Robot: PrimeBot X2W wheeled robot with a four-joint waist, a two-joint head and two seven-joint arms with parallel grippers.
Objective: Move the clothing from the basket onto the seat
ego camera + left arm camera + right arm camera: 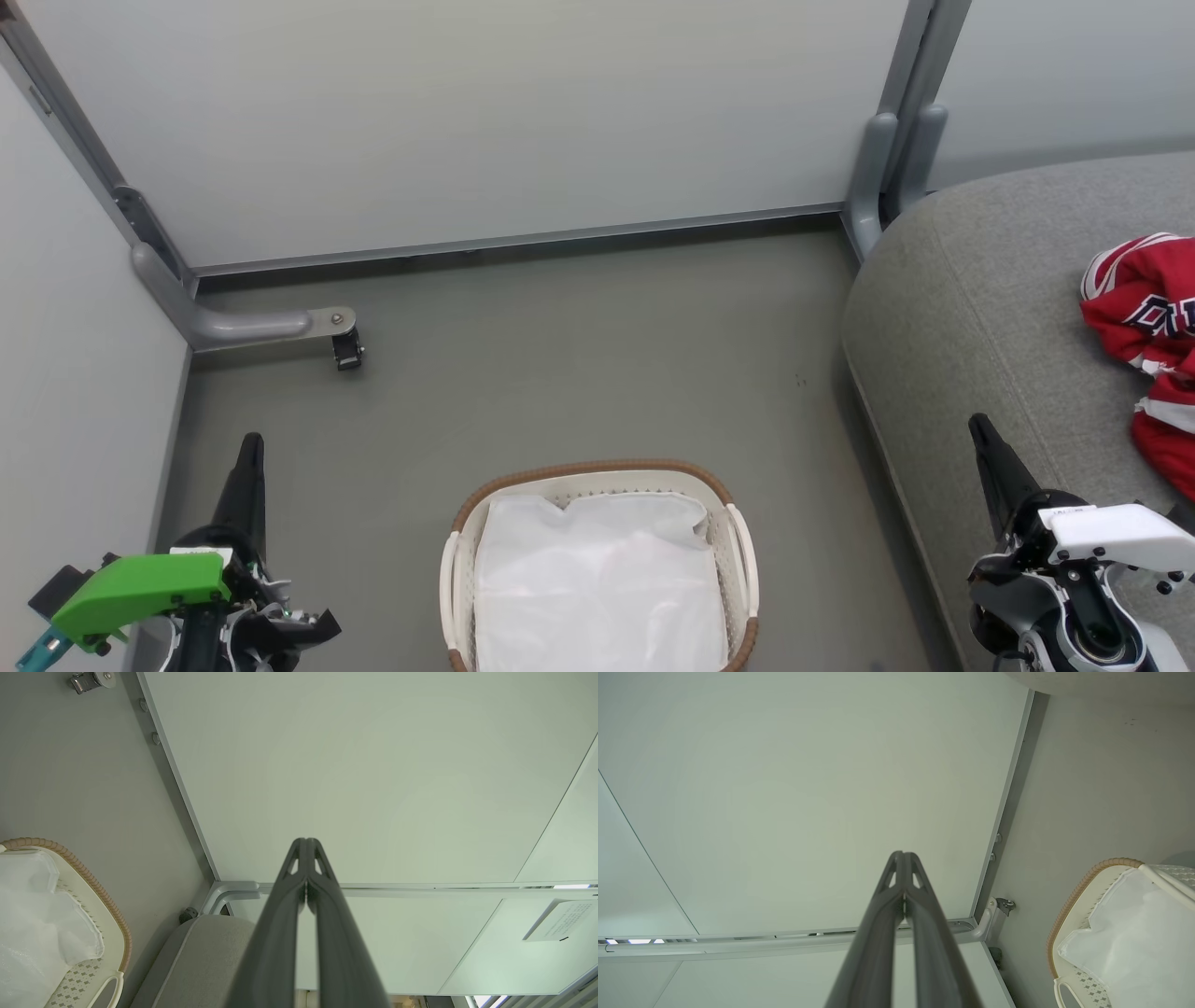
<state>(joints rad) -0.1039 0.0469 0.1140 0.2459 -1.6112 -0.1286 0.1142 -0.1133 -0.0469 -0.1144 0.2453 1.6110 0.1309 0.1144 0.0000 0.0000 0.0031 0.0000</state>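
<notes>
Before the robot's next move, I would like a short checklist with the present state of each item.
1. Red clothing lies on the seat: ok.
2. Basket shows just a white sheet on top: ok.
3. Anything red under the sheet: cannot tell.
4. Left gripper shut, holding nothing: ok.
5. Right gripper shut, holding nothing: ok.
6. Clothing wholly on the seat: cannot tell, cut off at picture edge.

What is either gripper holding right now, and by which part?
Nothing is held. The left gripper and the right gripper are both shut with nothing between them. The clothing lies on the seat.
</notes>
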